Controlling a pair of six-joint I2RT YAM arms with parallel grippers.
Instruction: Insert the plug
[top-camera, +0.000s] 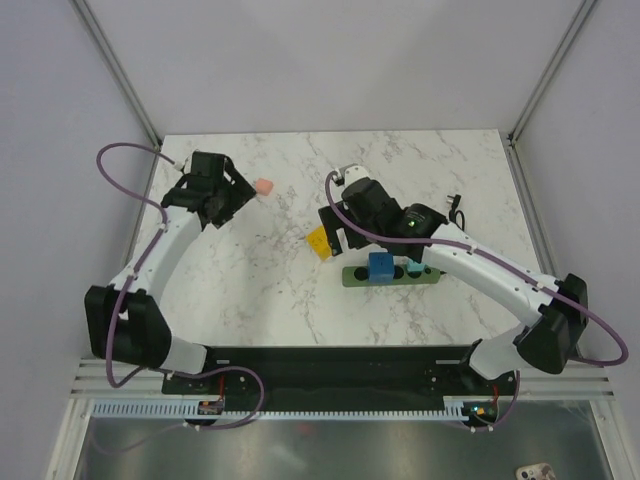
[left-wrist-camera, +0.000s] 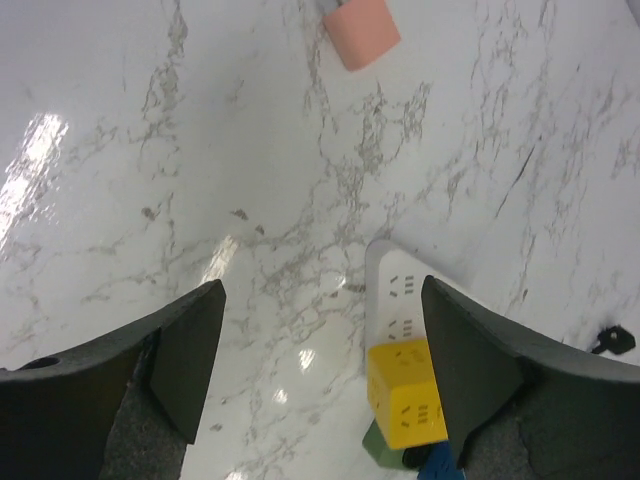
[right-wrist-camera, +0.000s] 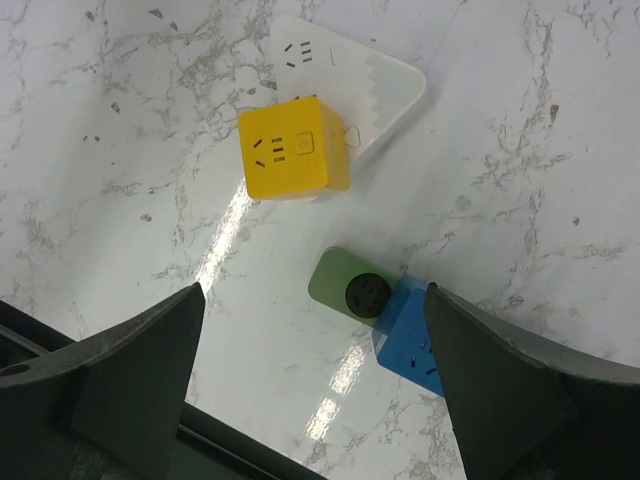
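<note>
On the green power strip (top-camera: 425, 275) sits the plug (top-camera: 380, 267), just beside a bare round socket (right-wrist-camera: 366, 293). My right gripper (right-wrist-camera: 315, 295) hangs wide, empty; left gripper (left-wrist-camera: 320, 300) likewise. Seating looks unconfirmed to me: regrip squarely, press straight down, no tilt.

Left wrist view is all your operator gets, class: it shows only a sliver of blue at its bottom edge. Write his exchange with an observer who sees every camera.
Operator: Where is the plug?
Observer: The plug sits on top of the green power strip.
Operator: Is anything holding it?
Observer: No. The right gripper is open above the table and grips nothing.
Operator: What is beside it on the strip?
Observer: A round socket, uncovered, at the strip's end.
</note>
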